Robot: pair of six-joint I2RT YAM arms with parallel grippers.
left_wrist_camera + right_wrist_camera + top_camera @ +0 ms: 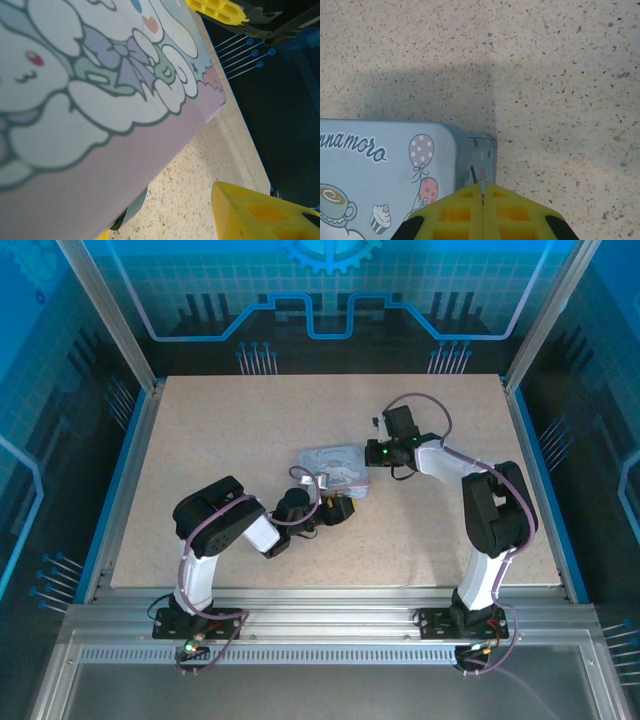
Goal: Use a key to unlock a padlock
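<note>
Two tools at a pastel, cartoon-printed tin (335, 464): left tool (339, 508) wide, right tool (482, 188) fingers together.

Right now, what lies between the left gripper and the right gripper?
In the top view, a cartoon-print tin lies between the left gripper and the right gripper; the right wrist view shows the right one shut at the tin's corner.

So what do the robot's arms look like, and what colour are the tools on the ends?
The left arm and right arm have chunky black joints and white links, each with a thin purple cable looping along. A small green light glows near the right wrist. The right tool has yellow fingers moulded with square pockets; the left tool has yellow fingers too.
</note>
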